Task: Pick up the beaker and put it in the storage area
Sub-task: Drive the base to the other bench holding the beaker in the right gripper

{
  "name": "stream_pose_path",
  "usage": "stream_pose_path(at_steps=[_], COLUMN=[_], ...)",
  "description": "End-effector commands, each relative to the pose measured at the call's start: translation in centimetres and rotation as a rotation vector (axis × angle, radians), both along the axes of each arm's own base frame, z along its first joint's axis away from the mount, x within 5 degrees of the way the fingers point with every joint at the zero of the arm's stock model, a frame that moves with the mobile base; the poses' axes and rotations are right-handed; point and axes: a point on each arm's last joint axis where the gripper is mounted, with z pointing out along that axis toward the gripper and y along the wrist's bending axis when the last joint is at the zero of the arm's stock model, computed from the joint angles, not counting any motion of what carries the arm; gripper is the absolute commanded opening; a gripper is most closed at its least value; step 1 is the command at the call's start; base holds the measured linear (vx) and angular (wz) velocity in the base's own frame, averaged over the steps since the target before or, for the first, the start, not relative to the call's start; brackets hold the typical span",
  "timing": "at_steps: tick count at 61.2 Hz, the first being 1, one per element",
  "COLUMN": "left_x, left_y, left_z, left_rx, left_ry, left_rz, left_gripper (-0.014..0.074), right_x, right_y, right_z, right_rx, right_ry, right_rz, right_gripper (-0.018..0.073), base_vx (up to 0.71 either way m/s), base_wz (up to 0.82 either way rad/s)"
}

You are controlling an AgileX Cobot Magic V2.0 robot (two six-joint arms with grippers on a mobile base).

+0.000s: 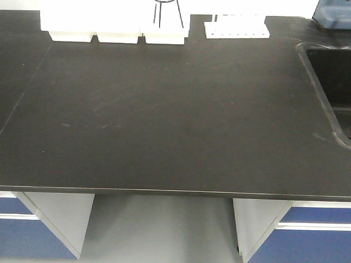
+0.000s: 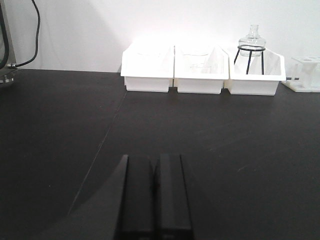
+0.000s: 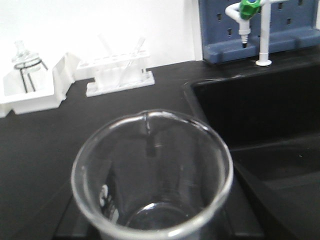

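The beaker, clear glass with white marks on its wall, fills the lower half of the right wrist view with its mouth towards the camera. My right gripper is shut on it, a dark finger showing on either side of the glass, and holds it over the black benchtop beside the sink. In the left wrist view my left gripper is shut with nothing in it, low over the same benchtop. The front view shows neither gripper. The storage area is out of view.
Three white bins line the back wall, one holding a glass flask on a black wire stand. A white test tube rack stands to their right. A black sink with a green-tipped tap lies at the right.
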Motion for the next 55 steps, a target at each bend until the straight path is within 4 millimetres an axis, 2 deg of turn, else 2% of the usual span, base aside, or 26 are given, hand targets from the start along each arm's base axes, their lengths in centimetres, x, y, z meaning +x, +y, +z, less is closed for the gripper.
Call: stream_pose_path(at_steps=[1, 14, 55], left_x=[-0.01, -0.01, -0.01], left_y=[-0.15, -0.15, -0.15], left_z=[0.12, 0.12, 0.12], left_rx=[-0.012, -0.012, -0.012], left_ry=[-0.08, -0.08, -0.08], left_rz=[-0.019, -0.019, -0.019], left_gripper=[-0.0008, -0.0008, -0.0008], right_x=[0.07, 0.08, 0.06], right_y=[0.35, 0.92, 1.13], right_z=[1.82, 1.83, 1.7], right_rx=[-0.07, -0.167, -0.133], right_ry=[-0.094, -0.098, -0.087], right_rz=[0.05, 0.129, 0.147], right_gripper=[0.0, 0.0, 0.0], base_vx=[0.0, 0.0, 0.0], base_wz=[0.0, 0.0, 0.0])
